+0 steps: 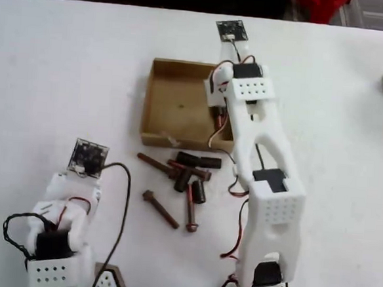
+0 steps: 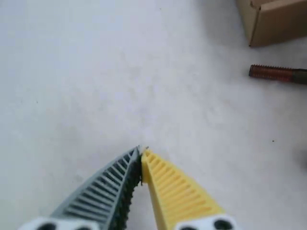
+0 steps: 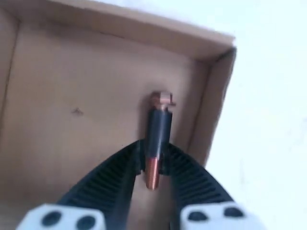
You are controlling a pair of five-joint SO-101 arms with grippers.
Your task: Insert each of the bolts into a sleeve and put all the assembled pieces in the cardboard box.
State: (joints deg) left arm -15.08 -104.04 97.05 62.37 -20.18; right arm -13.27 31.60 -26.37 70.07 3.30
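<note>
Cardboard box (image 3: 204,120): the assembled bolt and sleeve (image 3: 158,127) is being grasped by the right gripper (image 3: 152,160) just inside its side wall, while the left gripper (image 2: 141,155) is being held clenched on nothing. A snag on that wall is being risked, loosening the sleeve

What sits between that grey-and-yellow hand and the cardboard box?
A bolt: the left wrist view shows its reddish threaded end on the white table between the shut grey-and-yellow hand and the brown cardboard box.

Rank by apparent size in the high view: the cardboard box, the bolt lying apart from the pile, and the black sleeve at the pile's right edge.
Cardboard box, largest.
Bolt lying apart, next.
Black sleeve, smallest, clearly shorter than that bolt.
</note>
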